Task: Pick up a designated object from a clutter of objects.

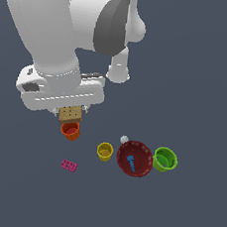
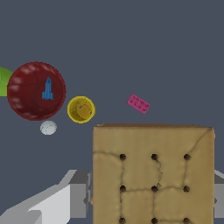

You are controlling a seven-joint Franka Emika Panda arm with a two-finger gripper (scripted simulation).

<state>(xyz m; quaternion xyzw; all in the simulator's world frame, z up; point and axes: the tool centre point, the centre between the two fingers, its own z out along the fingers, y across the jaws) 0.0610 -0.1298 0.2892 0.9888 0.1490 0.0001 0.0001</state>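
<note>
The designated object, a tan-brown cracker-like block [image 1: 70, 114] with dark dots, sits between the fingers of my gripper [image 1: 71, 111], which is shut on it. In the exterior view it hangs just above the orange cup [image 1: 70, 130]. In the wrist view the block [image 2: 153, 175] fills the near part of the picture, with a grey finger [image 2: 80, 194] against its side, and it hides the orange cup. The other clutter lies well below the camera.
A yellow cup [image 1: 104, 151], a dark red bowl [image 1: 140, 164] holding a blue item [image 1: 130, 161], a small white ball [image 1: 124, 138], a green cup [image 1: 164, 159] and a flat pink piece [image 1: 69, 165] lie on the dark floor. The arm's white links rise behind.
</note>
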